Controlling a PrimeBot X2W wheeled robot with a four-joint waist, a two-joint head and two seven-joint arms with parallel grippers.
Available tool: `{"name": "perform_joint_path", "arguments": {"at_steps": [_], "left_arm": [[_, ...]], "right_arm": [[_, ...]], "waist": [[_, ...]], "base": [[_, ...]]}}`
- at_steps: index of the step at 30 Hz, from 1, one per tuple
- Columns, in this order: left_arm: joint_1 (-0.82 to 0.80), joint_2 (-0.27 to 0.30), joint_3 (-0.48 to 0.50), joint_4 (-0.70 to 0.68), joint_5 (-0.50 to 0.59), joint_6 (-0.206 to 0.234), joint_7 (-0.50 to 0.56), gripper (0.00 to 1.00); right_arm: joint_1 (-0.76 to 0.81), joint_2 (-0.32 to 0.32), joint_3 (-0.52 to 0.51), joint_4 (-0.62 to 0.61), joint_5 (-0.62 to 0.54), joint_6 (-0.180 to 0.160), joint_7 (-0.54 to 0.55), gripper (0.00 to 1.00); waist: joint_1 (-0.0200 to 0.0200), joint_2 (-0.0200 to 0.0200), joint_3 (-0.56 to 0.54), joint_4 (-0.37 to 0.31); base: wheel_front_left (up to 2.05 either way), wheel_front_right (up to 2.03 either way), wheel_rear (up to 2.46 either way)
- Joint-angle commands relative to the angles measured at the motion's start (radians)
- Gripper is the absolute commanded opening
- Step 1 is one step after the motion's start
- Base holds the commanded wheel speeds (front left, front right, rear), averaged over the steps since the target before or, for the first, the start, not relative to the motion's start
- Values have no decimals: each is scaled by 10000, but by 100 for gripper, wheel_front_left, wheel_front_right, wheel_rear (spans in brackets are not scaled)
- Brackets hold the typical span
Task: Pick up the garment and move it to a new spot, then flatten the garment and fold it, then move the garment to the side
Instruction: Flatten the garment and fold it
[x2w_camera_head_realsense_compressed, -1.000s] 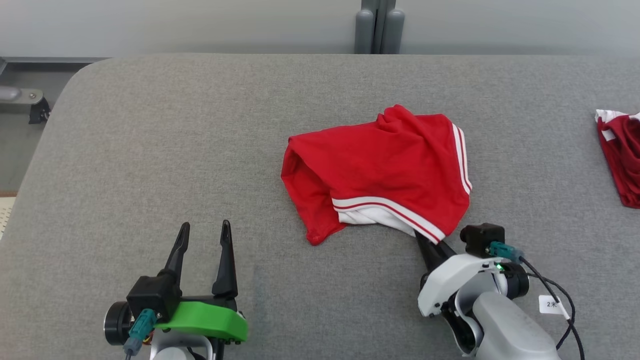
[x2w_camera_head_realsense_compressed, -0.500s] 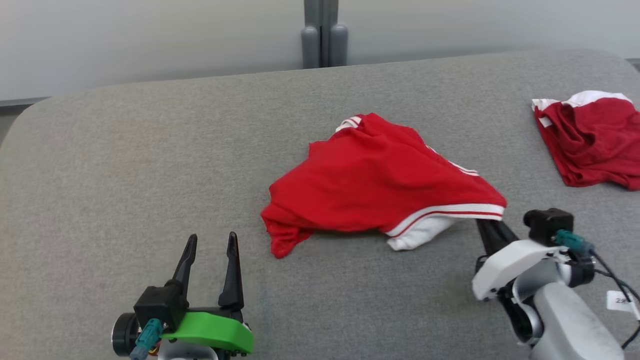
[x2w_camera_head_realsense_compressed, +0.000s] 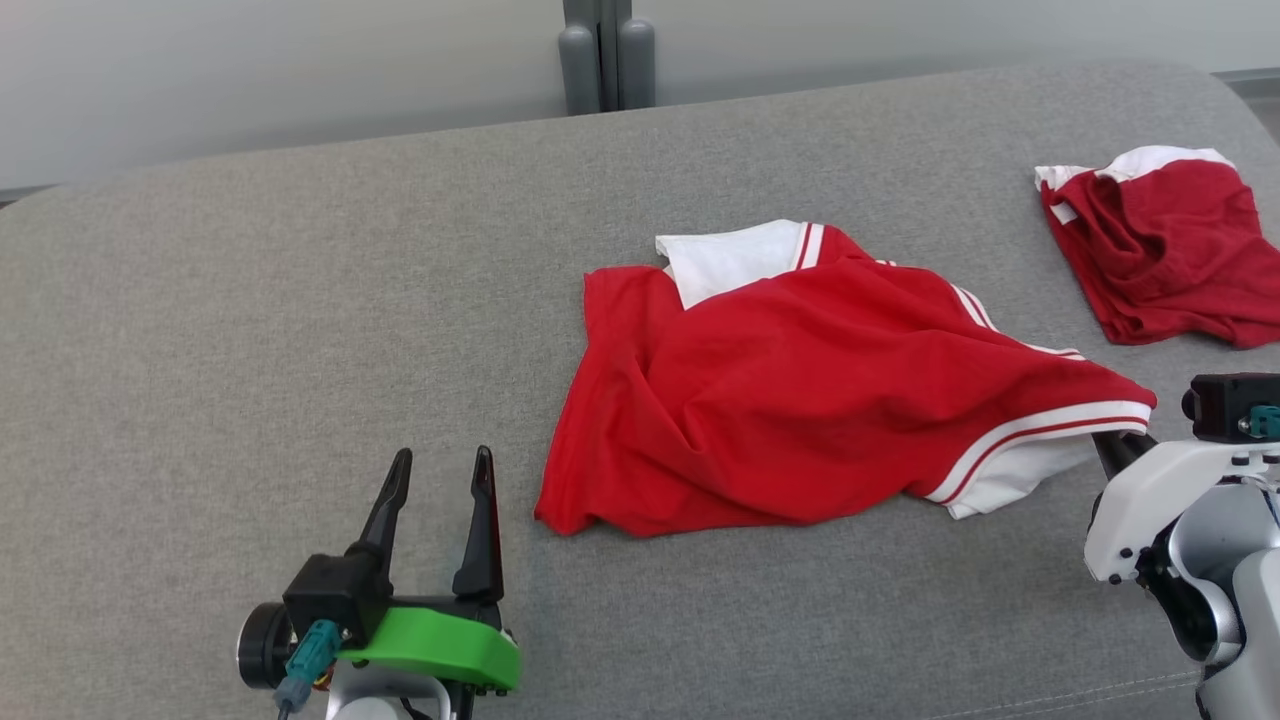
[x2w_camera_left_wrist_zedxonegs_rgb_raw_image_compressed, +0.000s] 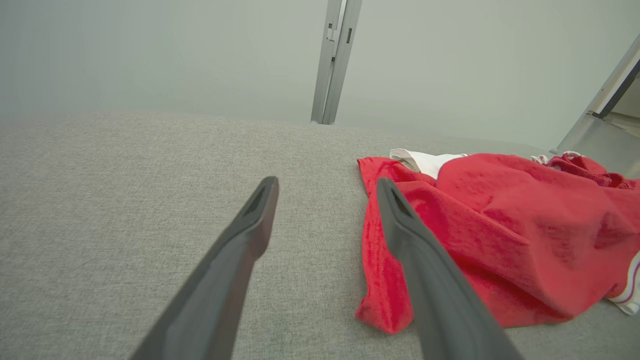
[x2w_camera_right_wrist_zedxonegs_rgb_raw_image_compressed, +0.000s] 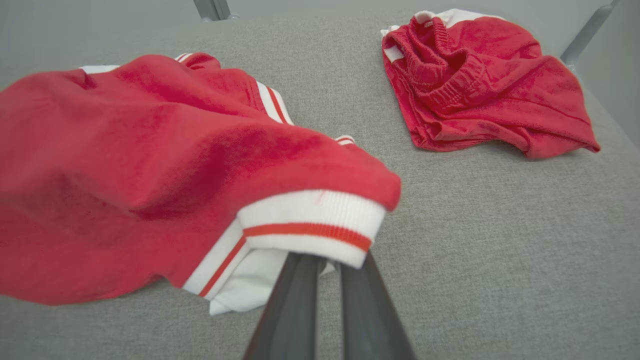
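Note:
The garment (x2w_camera_head_realsense_compressed: 800, 400) is red with white striped bands and lies stretched across the middle of the grey table; it also shows in the left wrist view (x2w_camera_left_wrist_zedxonegs_rgb_raw_image_compressed: 500, 235) and the right wrist view (x2w_camera_right_wrist_zedxonegs_rgb_raw_image_compressed: 150, 165). My right gripper (x2w_camera_head_realsense_compressed: 1115, 448) is shut on the garment's white striped cuff at its right end, and that cuff drapes over the fingertips (x2w_camera_right_wrist_zedxonegs_rgb_raw_image_compressed: 327, 257). At the lower left my left gripper (x2w_camera_head_realsense_compressed: 440, 465) stands open just left of the garment's near corner, nothing between its fingers (x2w_camera_left_wrist_zedxonegs_rgb_raw_image_compressed: 325, 192).
A second dark red garment (x2w_camera_head_realsense_compressed: 1160, 250) lies crumpled at the table's (x2w_camera_head_realsense_compressed: 250, 330) far right, also in the right wrist view (x2w_camera_right_wrist_zedxonegs_rgb_raw_image_compressed: 480, 80). A grey post (x2w_camera_head_realsense_compressed: 605, 55) stands behind the table's back edge. Bare grey cloth surface lies left of the garment.
The right gripper closed on the cuff and pulled it to the right, stretching the garment out and uncovering a white part at its far side. The head camera turned right. The left gripper moved a short way level.

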Motion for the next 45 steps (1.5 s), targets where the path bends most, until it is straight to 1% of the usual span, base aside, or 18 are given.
{"name": "perform_joint_path", "arguments": {"at_steps": [1, 2, 3, 4, 5, 7, 12, 15, 19, 22, 24, 28, 30, 33, 39, 45], "left_arm": [[-260, 30, 29, 8, 72, -35, -5, 100], [-301, 30, 55, 10, 92, -58, -5, 100], [-326, 30, 67, 13, 125, -68, -5, 100], [-357, 30, 80, 36, 163, -80, -5, 100], [-393, 30, 79, 45, 188, -88, -5, 100], [-429, 30, 80, 71, 210, -116, -5, 100], [-340, 30, 109, 141, 230, -106, -5, 100], [-191, 30, 130, 129, 197, -44, -5, 100], [-39, 30, 57, 67, 89, 2, -5, 100], [77, 30, -17, 37, 5, 32, -4, 100], [99, 30, -75, 9, -38, 44, -4, 100], [-64, 30, -275, -120, -16, 34, -4, 100], [-167, 30, -330, -214, 41, 30, -4, 100], [-300, 30, -416, -327, 60, 44, -4, 100], [-456, 30, -659, -415, -72, 121, -4, 100], [-542, 30, -683, -470, -220, 214, -4, 100]], "right_arm": [[-308, 12, -70, 257, -93, -15, 29, 0], [-513, 30, -122, 560, -200, -15, 19, 0], [-676, 58, -136, 859, -283, -15, -23, 7], [-882, 79, -142, 1234, -444, -15, -89, 30], [-1062, 122, -159, 1547, -542, -15, -156, 41], [-1451, 216, -228, 2103, -687, -15, -459, 100], [-1859, 332, -330, 2918, -931, -15, -1416, 100], [-1791, 207, -415, 2829, -904, -15, -1677, 100], [-1513, -149, -604, 2269, -1019, -15, -1735, 100], [-1435, -323, -237, 1489, -890, -10, -1552, 100], [-1534, -436, 163, 1080, -667, -14, -1244, 100], [-2068, -639, 1142, 771, -355, -15, -617, 100], [-2432, -685, 1577, 973, -167, -15, -278, 100], [-3173, -859, 2100, 1618, 184, -15, 119, 100], [-4342, -1357, 2479, 3513, 475, -15, 880, 100], [-4990, -1705, 2986, 4900, 1297, -15, 2027, 100]], "waist": [[0, 0, 311, 235], [0, 0, 399, 273], [0, 0, 463, 301], [0, 0, 519, 333], [0, 0, 554, 357], [0, 0, 576, 404], [0, 0, 391, 420], [0, 0, 209, 368], [0, 0, 5, 304], [0, 0, -111, 274], [0, 0, -142, 288], [0, 0, -46, 517], [0, 0, 82, 709], [0, 0, 318, 1119], [0, 0, 747, 2044], [0, 0, 1042, 2568]], "base": [[0, 0, 0], [0, 0, 0], [0, 0, 0], [0, 0, 0], [0, 0, 0], [0, 0, 0], [0, 0, 0], [0, 0, 0], [0, 0, 0], [0, 0, 0], [0, 0, 0], [0, 0, 0], [0, 0, 0], [0, 0, 0], [0, 0, 0], [0, 0, 0]]}}
